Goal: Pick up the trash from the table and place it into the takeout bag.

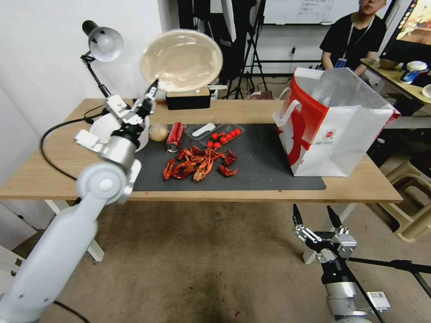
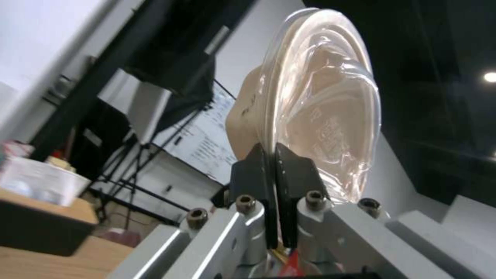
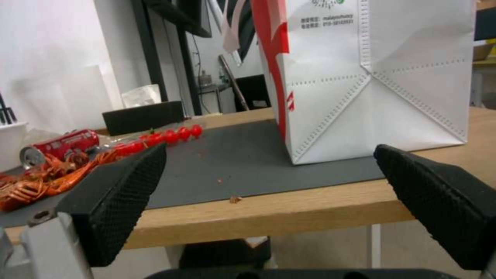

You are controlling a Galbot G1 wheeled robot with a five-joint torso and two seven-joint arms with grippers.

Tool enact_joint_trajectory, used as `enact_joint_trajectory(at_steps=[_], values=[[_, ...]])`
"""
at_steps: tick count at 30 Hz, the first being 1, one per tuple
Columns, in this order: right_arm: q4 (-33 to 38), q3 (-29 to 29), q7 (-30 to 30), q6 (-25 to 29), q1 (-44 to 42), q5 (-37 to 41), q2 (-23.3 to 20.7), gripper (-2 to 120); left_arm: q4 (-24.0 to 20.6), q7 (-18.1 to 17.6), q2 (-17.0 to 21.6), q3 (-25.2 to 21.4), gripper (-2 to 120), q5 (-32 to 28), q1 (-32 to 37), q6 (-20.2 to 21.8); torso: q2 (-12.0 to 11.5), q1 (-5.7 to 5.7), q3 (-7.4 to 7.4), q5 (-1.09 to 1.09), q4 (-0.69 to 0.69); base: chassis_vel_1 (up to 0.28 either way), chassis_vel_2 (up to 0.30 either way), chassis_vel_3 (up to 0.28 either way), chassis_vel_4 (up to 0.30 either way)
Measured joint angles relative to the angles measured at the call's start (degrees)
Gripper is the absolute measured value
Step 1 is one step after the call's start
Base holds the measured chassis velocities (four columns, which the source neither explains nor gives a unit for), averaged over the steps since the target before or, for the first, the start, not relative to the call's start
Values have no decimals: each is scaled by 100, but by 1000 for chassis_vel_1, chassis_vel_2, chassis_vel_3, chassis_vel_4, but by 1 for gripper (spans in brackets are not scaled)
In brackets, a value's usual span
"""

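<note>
Your left gripper [image 1: 152, 92] pinches the beige oval plate [image 1: 181, 60] by its rim, apparently under a clear cover, high above the light-wood table [image 1: 251, 110]. Next, carry it across to the white-and-red paper takeout bag [image 1: 334, 125]. The right gripper [image 1: 313, 218] waits spread in front of the table edge.

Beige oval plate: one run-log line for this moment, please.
left pincer: shut on beige oval plate, raised above table | right pincer: open, low before table | takeout bag: upright on mat

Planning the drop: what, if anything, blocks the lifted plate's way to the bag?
Nothing visible: the beige oval plate in the left pincer hangs above the tabletop clutter, and the white-and-red paper bag stands open.
</note>
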Motion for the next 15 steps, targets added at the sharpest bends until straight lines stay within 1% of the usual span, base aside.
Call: enact_joint_trajectory(at_steps=[1,2,3,4,6,7,10,11,14,15], values=[[0,0,0,0,0,0,0,100,0,0,0,0,0,0,0,0,0,0,0,0,0,0,0,0,0],[10,9,-1,3,-8,-17,30,100,80,0,-56,160,0,0,-136,4,0,0,0,-4,0,0,0,0,0],[23,25,-1,12,-28,-38,75,100,223,0,-165,420,0,2,-372,4,0,0,0,-1,0,0,0,0,0],[23,25,-1,12,-28,-38,75,100,223,0,-165,420,0,2,-372,4,0,0,0,-1,0,0,0,0,0],[45,60,-4,41,-81,-77,154,100,480,1,-398,853,0,11,-762,4,0,0,0,-1,-1,0,0,0,0],[45,60,-4,41,-81,-77,154,100,480,1,-398,853,0,11,-762,4,0,0,0,-1,-1,0,0,0,0],[78,102,-12,101,-163,-149,251,100,837,1,-782,1325,0,20,-1292,-4,0,0,0,-1,-1,0,0,0,0],[78,102,-12,101,-163,-149,251,100,837,1,-782,1325,0,20,-1292,-4,0,0,0,-1,-1,0,0,0,0],[124,141,-19,155,-231,-219,370,100,1142,15,-1096,1655,0,32,-1741,-6,0,0,0,0,-2,0,0,0,0],[124,141,-19,155,-231,-219,370,100,1142,15,-1096,1655,0,32,-1741,-6,0,0,0,0,-2,0,0,0,0]])
